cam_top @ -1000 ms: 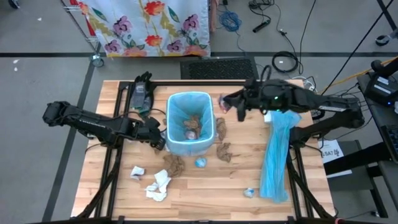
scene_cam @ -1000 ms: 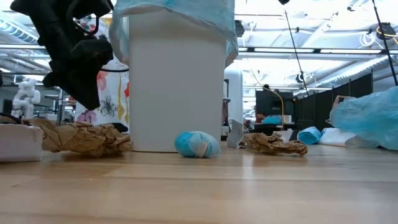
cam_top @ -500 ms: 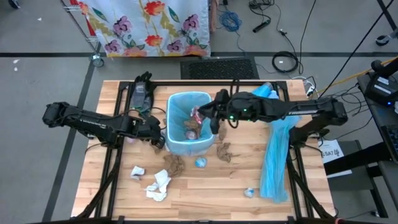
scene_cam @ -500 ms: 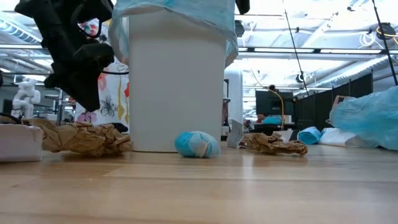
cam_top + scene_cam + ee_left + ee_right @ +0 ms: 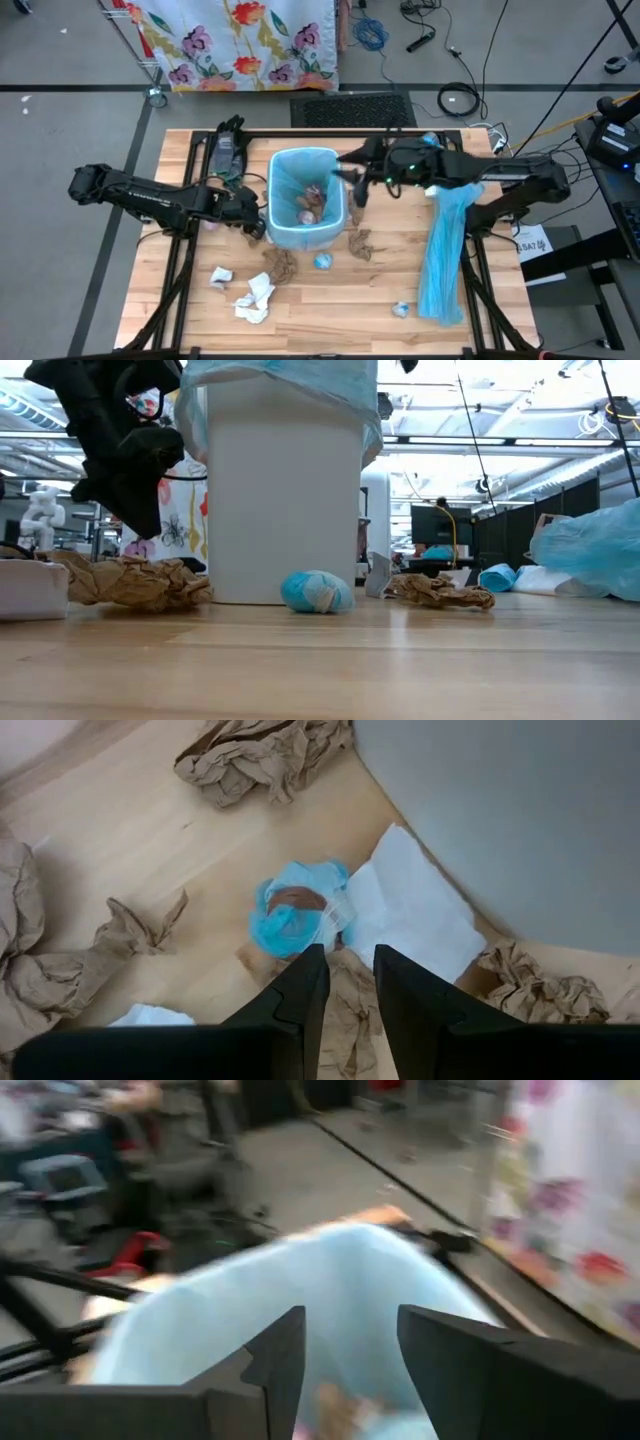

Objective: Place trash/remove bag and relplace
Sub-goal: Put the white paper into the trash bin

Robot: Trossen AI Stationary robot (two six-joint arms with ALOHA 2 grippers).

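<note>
The right gripper [image 5: 352,178] hangs at the three o'clock rim of the white plastic bin lined with a pale-blue bag [image 5: 330,212], fingers spread and holding nothing. The step in hand looks like gathering trash: several wads already lie inside the bin, and the next move calls for reaching to another one. Loose trash [image 5: 280,264], crumpled brown paper and white tissue wads, lies scattered from five to seven o'clock of the bin; these lumps have no clear long axis. The bin's long axis stands upright, mouth up. The left gripper [image 5: 256,222] waits at the bin's nine o'clock side, fingers nearly closed, empty
</note>
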